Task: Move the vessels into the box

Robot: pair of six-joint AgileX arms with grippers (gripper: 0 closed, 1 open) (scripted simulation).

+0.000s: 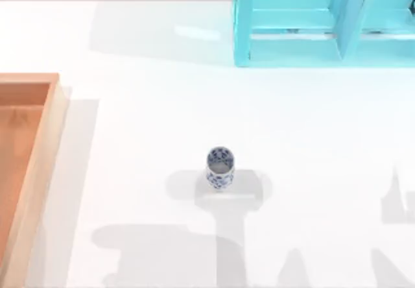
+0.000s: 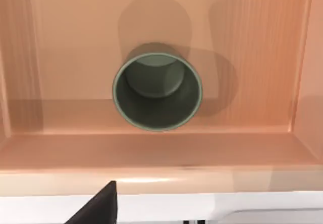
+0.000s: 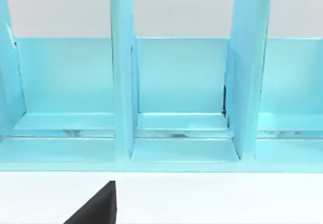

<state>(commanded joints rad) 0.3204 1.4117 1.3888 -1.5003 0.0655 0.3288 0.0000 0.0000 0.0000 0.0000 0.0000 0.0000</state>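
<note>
Your blue-and-white vase (image 1: 220,167) stands upright and alone near the middle of the white bench (image 1: 311,139), its open mouth facing the overhead camera and its long axis vertical. The wooden box (image 1: 39,165) lies well apart from it at the bench's left edge, running off the frame there. No arm is seen over the bench from above, just long shadows along the near edge.

The olive-grey cup (image 2: 157,91) already rests upright on the box floor, seen from the left wrist camera, which looks down over the light-wood rim into it. That puts your left arm beside the box, with the cup free of any grip. A dark sliver of the left pincer (image 2: 98,206) shows at the picture's edge; you cannot tell from it whether the fingers stand open or closed.

Your right wrist camera faces the turquoise shelf unit (image 3: 171,98) at the back right of the bench, its compartments bare. A dark tip of the right pincer (image 3: 98,206) shows here too, and its fingers' state cannot be told either.

By this reckoning half the job is done. The vase is what remains, and it sits between the two arms; which one is nearer cannot be settled from these views. Whichever you send should come down over the vase's mouth or close across its narrow body, then carry it left to the box.
</note>
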